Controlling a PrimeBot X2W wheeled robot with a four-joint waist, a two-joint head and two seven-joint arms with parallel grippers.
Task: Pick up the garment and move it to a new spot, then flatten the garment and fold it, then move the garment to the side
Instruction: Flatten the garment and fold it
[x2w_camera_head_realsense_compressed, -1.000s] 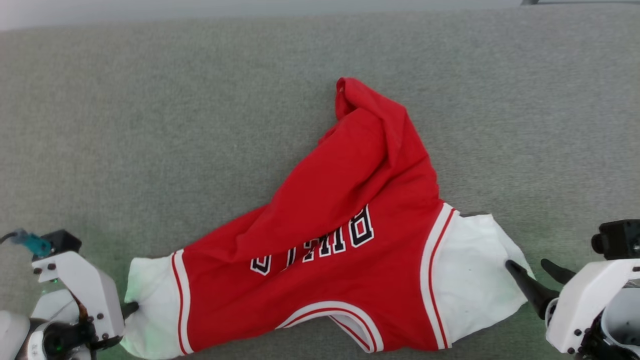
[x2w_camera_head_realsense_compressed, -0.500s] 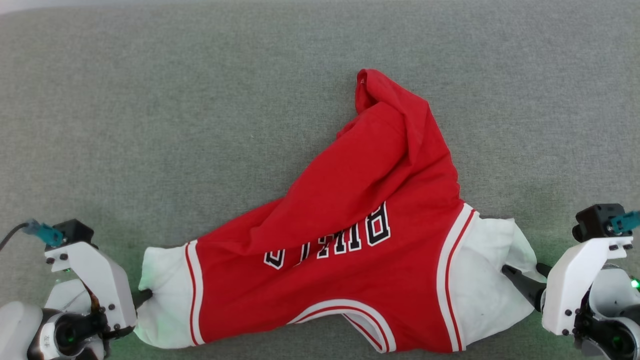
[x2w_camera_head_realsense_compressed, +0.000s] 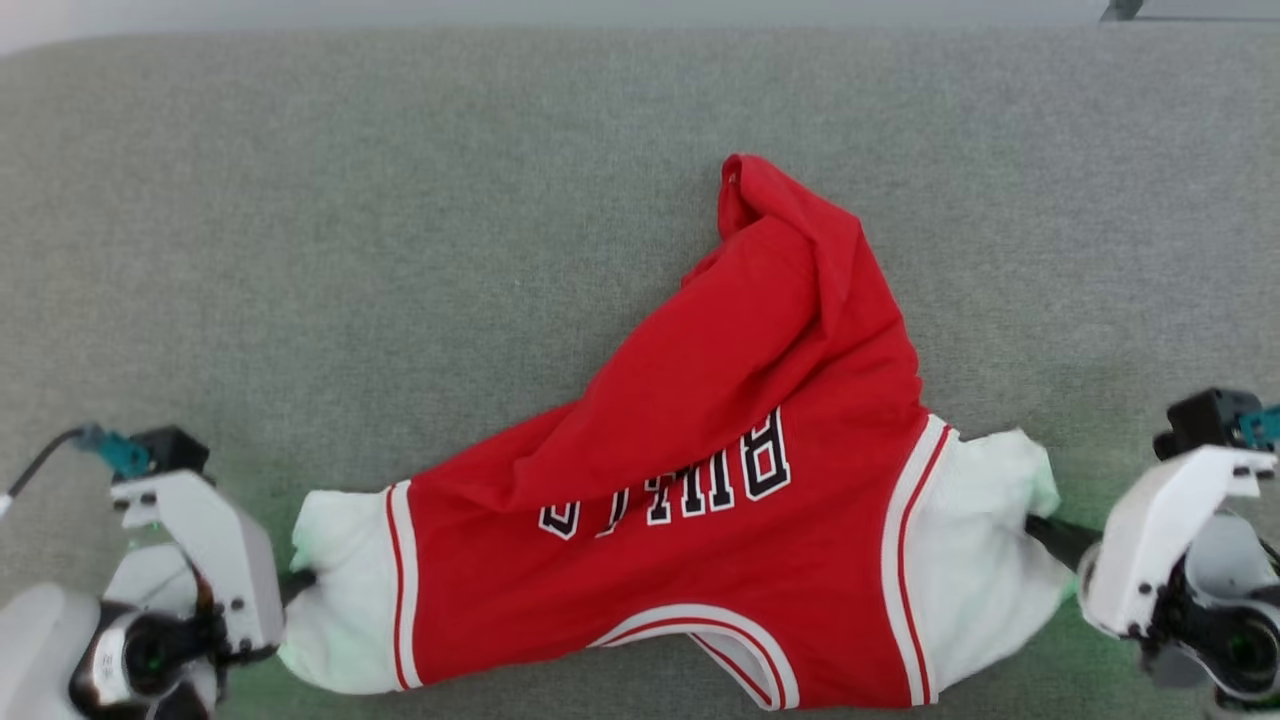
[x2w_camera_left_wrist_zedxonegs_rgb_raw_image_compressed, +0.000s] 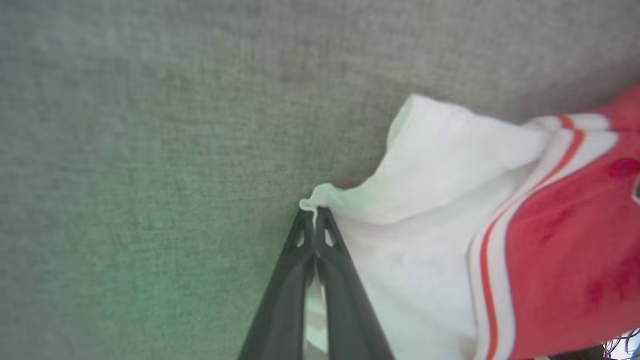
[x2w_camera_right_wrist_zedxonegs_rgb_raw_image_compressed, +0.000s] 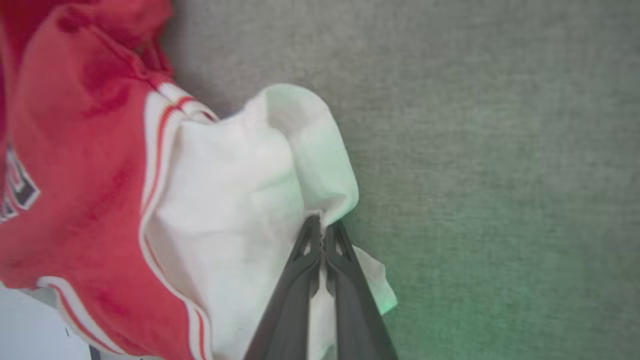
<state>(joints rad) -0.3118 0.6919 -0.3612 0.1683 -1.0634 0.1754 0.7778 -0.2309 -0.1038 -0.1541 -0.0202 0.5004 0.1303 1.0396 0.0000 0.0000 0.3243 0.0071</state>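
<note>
The red Bulls jersey (x2w_camera_head_realsense_compressed: 700, 560) is lying rumpled on the grey fabric surface (x2w_camera_head_realsense_compressed: 300, 250). The left gripper (x2w_camera_left_wrist_zedxonegs_rgb_raw_image_compressed: 315, 216) is pinching its left-hand sleeve (x2w_camera_head_realsense_compressed: 340, 600), and the right gripper (x2w_camera_right_wrist_zedxonegs_rgb_raw_image_compressed: 322, 223) is pinching its right-hand sleeve (x2w_camera_head_realsense_compressed: 985, 570).

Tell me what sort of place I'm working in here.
Probably a cloth-folding test bench, though a sofa or carpet is possible: a wide grey woven surface, one jersey on it, its white sleeves pinched by the left pincer and right pincer. A pale strip runs along the far edge.
</note>
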